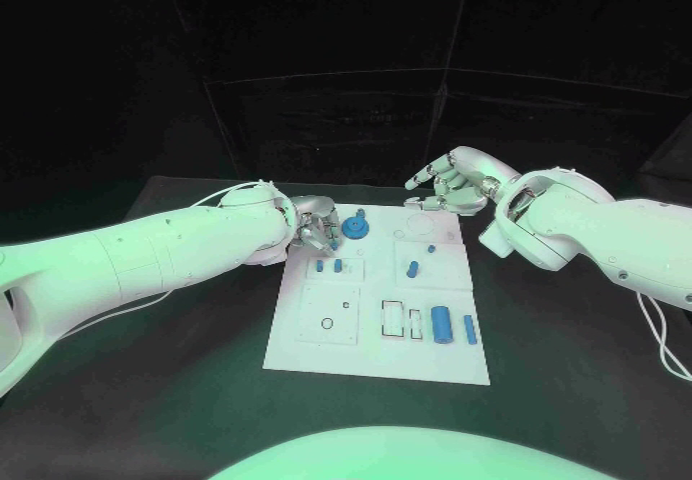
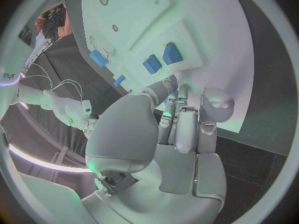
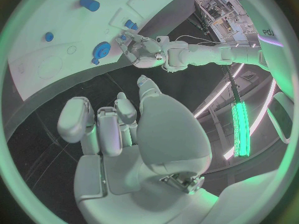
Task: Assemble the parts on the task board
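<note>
- No text, label or number can be read on the board, the parts or either hand.
- Fragments of letters on the wrist views' rims are too cut off to read.

task board: looking like smooth matt white plastic | parts: looking like matt blue plastic | table: appearing matt black

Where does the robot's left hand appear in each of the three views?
Head view: the left hand is at the far left corner of the task board.
Left wrist view: it is the camera's own hand, mid-circle, with its fingers toward the board.
Right wrist view: small, beyond the right hand, at the board's edge.
Shared landmark: the white task board.
</note>
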`<state>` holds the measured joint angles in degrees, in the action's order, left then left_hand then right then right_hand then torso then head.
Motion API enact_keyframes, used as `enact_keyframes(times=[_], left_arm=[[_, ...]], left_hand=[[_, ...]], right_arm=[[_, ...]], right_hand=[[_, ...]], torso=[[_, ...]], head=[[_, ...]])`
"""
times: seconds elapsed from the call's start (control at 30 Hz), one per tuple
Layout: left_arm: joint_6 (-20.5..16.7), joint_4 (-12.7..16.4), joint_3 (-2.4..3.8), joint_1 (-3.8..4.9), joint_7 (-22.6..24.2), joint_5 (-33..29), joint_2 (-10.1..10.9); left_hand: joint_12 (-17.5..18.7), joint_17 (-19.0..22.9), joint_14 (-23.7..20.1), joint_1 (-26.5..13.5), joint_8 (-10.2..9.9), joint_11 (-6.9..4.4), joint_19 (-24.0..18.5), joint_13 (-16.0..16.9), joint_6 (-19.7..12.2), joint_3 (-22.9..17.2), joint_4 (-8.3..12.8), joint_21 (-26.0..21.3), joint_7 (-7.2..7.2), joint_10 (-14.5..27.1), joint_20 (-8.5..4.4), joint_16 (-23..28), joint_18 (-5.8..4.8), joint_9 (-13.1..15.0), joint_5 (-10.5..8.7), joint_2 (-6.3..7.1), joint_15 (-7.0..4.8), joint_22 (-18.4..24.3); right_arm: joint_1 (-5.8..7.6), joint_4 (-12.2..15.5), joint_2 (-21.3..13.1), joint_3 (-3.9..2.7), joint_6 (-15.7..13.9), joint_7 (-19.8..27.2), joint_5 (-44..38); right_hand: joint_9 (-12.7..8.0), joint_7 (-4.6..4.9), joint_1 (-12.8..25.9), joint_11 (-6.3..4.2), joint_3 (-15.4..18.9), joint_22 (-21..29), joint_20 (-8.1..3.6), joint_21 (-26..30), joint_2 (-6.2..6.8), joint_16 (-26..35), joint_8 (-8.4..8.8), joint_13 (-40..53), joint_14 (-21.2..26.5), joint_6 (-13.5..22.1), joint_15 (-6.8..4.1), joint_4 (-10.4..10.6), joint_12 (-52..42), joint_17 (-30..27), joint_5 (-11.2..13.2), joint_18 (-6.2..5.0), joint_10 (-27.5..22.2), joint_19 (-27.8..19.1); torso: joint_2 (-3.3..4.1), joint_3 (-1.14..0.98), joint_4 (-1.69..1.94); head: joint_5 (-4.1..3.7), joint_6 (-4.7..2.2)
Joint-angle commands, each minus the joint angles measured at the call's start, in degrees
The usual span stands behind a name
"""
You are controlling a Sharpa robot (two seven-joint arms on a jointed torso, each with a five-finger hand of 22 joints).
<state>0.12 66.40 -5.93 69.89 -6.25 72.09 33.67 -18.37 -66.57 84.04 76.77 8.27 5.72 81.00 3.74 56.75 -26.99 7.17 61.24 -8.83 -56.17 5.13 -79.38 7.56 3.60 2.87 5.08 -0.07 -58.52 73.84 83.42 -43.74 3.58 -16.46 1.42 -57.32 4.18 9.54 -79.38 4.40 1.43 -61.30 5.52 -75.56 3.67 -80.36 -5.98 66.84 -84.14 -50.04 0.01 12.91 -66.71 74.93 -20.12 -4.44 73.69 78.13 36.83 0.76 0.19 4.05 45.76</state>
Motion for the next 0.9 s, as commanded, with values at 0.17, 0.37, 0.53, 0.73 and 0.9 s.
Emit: enact_keyframes(times=[0.17,0.37,0.53,0.73,0.9], left_arm=[[0.0,0.0,0.03,0.07,-0.1,-0.3,0.0],[-0.7,0.1,0.03,0.07,0.2,-0.3,0.3],[-1.8,0.4,0.04,0.06,0.3,-0.3,1.1],[-7.6,0.8,0.09,0.10,2.8,-2.7,3.3],[-14.5,1.4,0.12,0.15,8.0,-10.4,5.6]], left_hand=[[0.6,0.4,0.4,-0.3,-0.6,0.05,-0.2,-0.1,-0.4,-0.4,0.0,-0.5,-0.12,0.9,0.58,0.4,-0.86,0.1,-0.10,0.33,0.58,0.3],[0.8,0.5,0.3,-0.2,-0.7,0.11,-0.3,-0.1,-0.4,-0.5,0.1,-0.6,-0.18,1.0,0.64,0.4,-0.83,0.1,-0.10,0.41,0.63,0.3],[1.2,0.7,0.3,-0.1,-1.2,0.31,-0.3,-0.1,-0.8,-0.7,0.4,-0.6,-0.36,1.6,0.81,0.4,-0.81,0.1,-0.10,0.66,0.79,0.3],[2.5,3.3,-0.5,-0.3,-2.1,0.88,-1.5,-0.2,-1.6,-0.7,0.6,-3.9,-0.81,4.1,1.22,1.7,-0.07,0.1,-0.10,1.17,1.22,3.8],[2.5,6.0,-1.4,-0.1,-2.0,1.12,-2.8,0.0,-0.8,-1.1,0.5,-7.4,-1.27,4.3,1.42,3.2,0.69,0.3,-0.06,0.50,1.38,7.3]], right_arm=[[0.11,0.0,0.0,-0.03,-0.1,0.3,0.1],[0.11,-0.2,-0.1,-0.03,-0.1,0.2,0.1],[0.11,-0.4,-0.2,-0.02,0.2,-0.1,0.1],[0.09,-1.5,-0.7,-0.01,0.9,-2.4,-4.9],[-0.35,-1.9,-1.4,0.01,2.8,-4.9,-13.9]], right_hand=[[0.0,-0.01,-0.1,-0.09,0.2,0.0,0.11,0.2,-0.51,0.4,-0.23,-0.2,-2.5,0.3,-0.34,0.0,0.2,-0.1,-0.2,-1.00,-0.4,-0.4],[0.0,0.00,-0.3,-0.08,0.3,1.0,0.11,0.7,-0.49,0.8,-0.21,-2.4,-2.4,0.4,-0.34,-0.1,2.5,-0.5,-0.2,-1.17,-2.1,-0.8],[0.0,-0.08,-1.2,-0.24,0.3,2.4,0.02,1.7,-0.92,3.4,-0.43,-12.7,-1.5,0.4,-0.46,0.0,13.5,-3.6,-0.1,-1.41,-9.1,-1.4],[0.4,-0.54,-8.4,-0.57,-4.4,4.3,-0.70,3.1,-2.44,10.0,-2.21,-30.2,0.0,-3.8,-0.99,-2.2,33.9,-10.7,5.0,-1.74,-16.1,-1.9],[0.2,-0.05,-10.5,-0.02,-9.0,5.2,-0.01,3.7,-0.83,12.1,-2.71,-41.8,-0.2,-6.8,-0.24,-2.9,46.3,-12.9,6.5,-1.85,-15.3,-2.2]], torso=[[-0.06,0.01,0.06],[-0.02,0.05,0.01],[-0.01,0.06,0.04],[-0.16,0.07,0.19],[-0.11,0.07,0.01]], head=[[0.09,0.00],[0.05,-0.10],[-0.04,-0.21],[-0.20,-0.21],[-0.15,-0.60]])
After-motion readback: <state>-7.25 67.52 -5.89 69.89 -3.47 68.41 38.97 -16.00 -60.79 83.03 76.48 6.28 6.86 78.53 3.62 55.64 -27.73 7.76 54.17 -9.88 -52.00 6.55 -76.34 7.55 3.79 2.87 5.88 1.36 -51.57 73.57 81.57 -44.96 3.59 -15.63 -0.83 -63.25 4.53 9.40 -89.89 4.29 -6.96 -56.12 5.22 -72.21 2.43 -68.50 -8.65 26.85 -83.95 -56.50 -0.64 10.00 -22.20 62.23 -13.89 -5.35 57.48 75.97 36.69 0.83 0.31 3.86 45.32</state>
